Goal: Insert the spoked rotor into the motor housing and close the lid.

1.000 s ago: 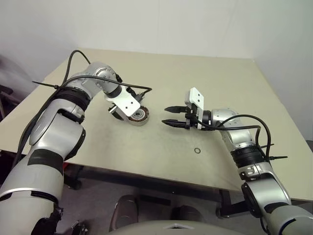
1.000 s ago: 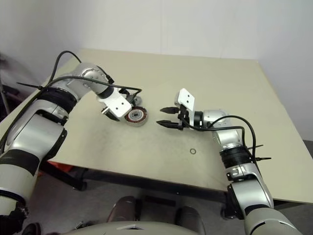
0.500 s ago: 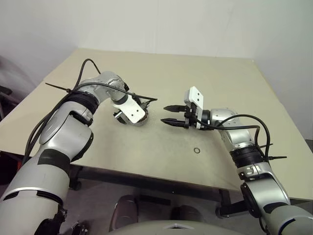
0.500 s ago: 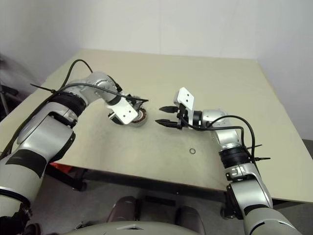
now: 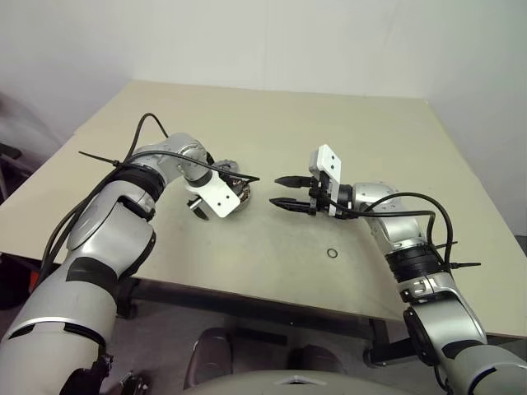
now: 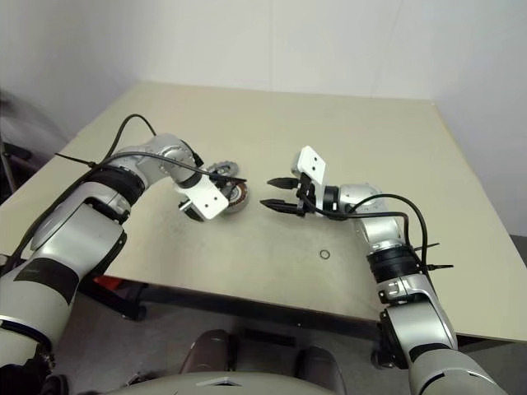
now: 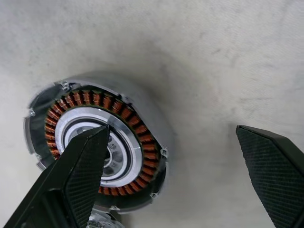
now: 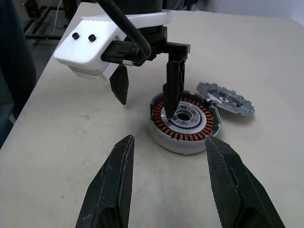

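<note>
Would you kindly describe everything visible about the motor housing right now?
The motor housing is a round, shallow silver metal cup, upright on the table. Inside runs a ring of copper-coloured windings around a shiny central bearing. One finger of the open left claw hovers above its middle; the other hangs outside its wall. The lid lies beside it.

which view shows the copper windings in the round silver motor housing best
The left wrist view: the round silver motor housing is close, its copper ring seen from above. The right wrist view shows it smaller, from the side; in the head views the left arm largely hides it.
</note>
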Controlling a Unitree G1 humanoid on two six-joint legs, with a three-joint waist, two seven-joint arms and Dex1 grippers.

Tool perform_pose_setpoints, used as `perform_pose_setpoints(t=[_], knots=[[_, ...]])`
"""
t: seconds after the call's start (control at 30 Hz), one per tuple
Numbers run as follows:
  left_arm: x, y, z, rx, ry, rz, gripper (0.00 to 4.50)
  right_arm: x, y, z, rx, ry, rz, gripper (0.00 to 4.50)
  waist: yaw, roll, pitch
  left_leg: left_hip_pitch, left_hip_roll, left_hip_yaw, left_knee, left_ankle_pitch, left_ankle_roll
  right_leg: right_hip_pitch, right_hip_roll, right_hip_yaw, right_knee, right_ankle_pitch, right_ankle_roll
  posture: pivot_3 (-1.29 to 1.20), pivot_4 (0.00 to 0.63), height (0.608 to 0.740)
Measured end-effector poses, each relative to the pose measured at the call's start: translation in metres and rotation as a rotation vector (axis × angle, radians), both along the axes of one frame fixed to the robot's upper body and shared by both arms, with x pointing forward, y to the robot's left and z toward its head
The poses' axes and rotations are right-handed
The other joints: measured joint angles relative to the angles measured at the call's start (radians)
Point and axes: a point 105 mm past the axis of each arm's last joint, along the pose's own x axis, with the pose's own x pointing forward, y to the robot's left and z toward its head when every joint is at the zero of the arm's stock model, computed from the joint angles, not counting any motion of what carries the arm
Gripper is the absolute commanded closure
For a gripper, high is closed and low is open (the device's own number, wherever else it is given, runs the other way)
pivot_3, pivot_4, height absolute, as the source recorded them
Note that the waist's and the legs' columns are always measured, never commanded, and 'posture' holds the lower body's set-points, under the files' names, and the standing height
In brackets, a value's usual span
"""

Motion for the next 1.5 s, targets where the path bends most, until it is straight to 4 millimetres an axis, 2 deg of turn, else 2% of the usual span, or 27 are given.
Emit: perform_pose_setpoints(t=[0.43, 0.57, 0.97, 1.3, 1.5], knots=[[0.005, -0.004, -0.002, -0.026, -0.024, 0.035, 0.0, 0.0, 0.0, 0.001, 0.003, 0.002, -0.004, 1.88, 0.0, 0.0, 0.0, 0.0, 0.0, 0.0, 0.0, 0.0, 0.0, 0.0, 0.0, 0.0, 0.0, 0.0, 0.0, 0.0, 0.0, 0.74], [0.005, -0.005, -0.002, -0.027, -0.021, 0.033, 0.0, -0.001, 0.003, 0.006, 0.005, -0.017, 0.006, 1.88, 0.0, 0.0, 0.0, 0.0, 0.0, 0.0, 0.0, 0.0, 0.0, 0.0, 0.0, 0.0, 0.0, 0.0, 0.0, 0.0, 0.0, 0.74], [0.002, -0.011, 0.0, -0.033, -0.002, 0.014, 0.0, -0.001, 0.003, 0.005, 0.004, -0.003, 0.002, 1.88, 0.0, 0.0, 0.0, 0.0, 0.0, 0.0, 0.0, 0.0, 0.0, 0.0, 0.0, 0.0, 0.0, 0.0, 0.0, 0.0, 0.0, 0.74], [0.013, -0.022, -0.004, -0.078, -0.081, 0.051, 0.0, -0.002, 0.003, 0.004, 0.003, -0.001, 0.007, 1.88, -0.001, 0.0, 0.0, 0.0, 0.0, 0.0, 0.0, 0.0, 0.0, 0.0, 0.0, 0.0, 0.0, 0.0, 0.0, 0.0, 0.0, 0.74], [0.018, -0.017, -0.004, -0.069, -0.109, 0.087, 0.0, -0.001, 0.002, 0.005, 0.004, -0.002, 0.003, 1.88, -0.001, 0.0, 0.0, 0.0, 0.0, 0.0, 0.0, 0.0, 0.0, 0.0, 0.0, 0.0, 0.0, 0.0, 0.0, 0.0, 0.0, 0.74]])
